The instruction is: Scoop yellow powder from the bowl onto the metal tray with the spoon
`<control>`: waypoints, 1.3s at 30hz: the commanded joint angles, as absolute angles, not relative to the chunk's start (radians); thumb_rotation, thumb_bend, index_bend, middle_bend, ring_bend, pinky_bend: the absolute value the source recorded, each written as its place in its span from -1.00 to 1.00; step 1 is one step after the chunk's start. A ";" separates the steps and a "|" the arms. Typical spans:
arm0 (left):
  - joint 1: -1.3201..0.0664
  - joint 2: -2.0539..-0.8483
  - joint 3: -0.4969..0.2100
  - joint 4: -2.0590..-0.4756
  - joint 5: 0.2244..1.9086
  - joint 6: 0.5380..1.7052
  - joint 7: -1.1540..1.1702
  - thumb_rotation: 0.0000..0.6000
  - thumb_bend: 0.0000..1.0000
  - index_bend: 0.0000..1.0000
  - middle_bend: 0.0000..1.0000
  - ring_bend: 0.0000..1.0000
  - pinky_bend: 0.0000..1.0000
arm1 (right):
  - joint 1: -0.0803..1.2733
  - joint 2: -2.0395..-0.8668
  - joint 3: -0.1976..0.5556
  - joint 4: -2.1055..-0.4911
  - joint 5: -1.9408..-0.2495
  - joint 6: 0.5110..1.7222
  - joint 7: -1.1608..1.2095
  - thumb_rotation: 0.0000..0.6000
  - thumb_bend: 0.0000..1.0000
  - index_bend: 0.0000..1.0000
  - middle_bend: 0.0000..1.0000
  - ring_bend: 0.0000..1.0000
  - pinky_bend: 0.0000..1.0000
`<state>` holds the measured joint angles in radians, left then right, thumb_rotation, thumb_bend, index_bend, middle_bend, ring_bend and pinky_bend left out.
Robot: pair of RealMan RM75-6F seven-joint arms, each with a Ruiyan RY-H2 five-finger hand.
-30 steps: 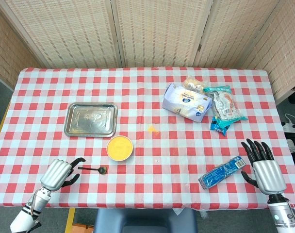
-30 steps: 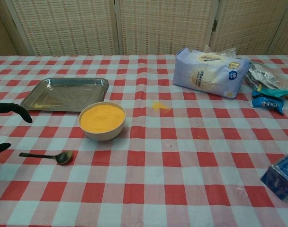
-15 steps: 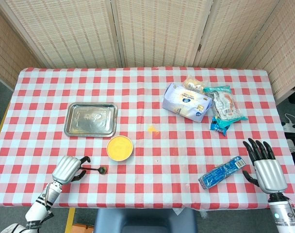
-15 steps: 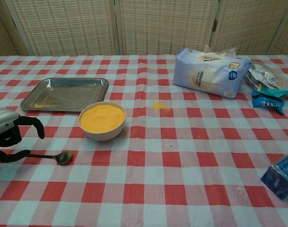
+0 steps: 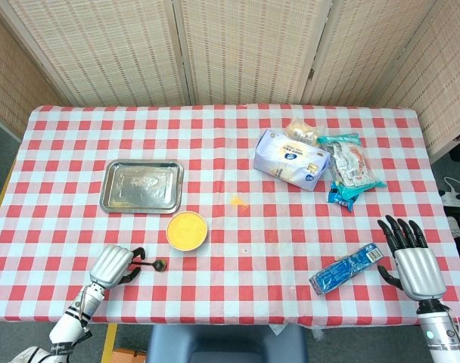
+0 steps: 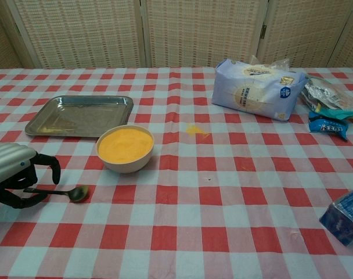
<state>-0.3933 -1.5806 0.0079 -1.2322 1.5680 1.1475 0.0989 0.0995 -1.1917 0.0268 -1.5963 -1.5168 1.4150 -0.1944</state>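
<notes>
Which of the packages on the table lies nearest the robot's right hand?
The blue packet, lying alone near the table's front edge just left of the right hand. The large pale bag and the snack packets sit further back.

This looks like a staged test room got up as a home dining corner, not a lived-in kitchen. A table (image 5: 230, 227) under a red-and-white checked cloth fills the view, and woven folding screens (image 5: 245, 49) wall it off from 10 to 2 o'clock, hiding whatever room lies behind. Grocery packets (image 5: 343, 162) and a pale bag (image 5: 289, 157) lie at 2 o'clock. A grey floor with a yellow line (image 5: 109, 336) shows at 7 o'clock, and a cable (image 5: 457, 198) at 3 o'clock.
</notes>
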 commanded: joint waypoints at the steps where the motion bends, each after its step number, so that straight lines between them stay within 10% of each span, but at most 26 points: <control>1: -0.398 -1.588 0.009 -1.226 1.563 1.141 0.106 1.00 -0.25 -0.06 1.00 1.00 1.00 | 0.100 -1.192 0.027 -1.596 -1.516 1.415 -0.195 1.00 -0.63 -1.00 -1.00 -1.00 -1.00; 39: -0.420 -1.613 0.024 -1.189 1.534 1.136 0.102 1.00 -0.25 0.19 1.00 1.00 1.00 | 0.101 -1.190 0.024 -1.599 -1.504 1.413 -0.205 1.00 -0.63 -1.00 -1.00 -1.00 -1.00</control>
<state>-0.4203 -1.6135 0.0234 -1.1890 1.5334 1.1358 0.1026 0.1007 -1.1896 0.0242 -1.5995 -1.5037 1.4128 -0.2049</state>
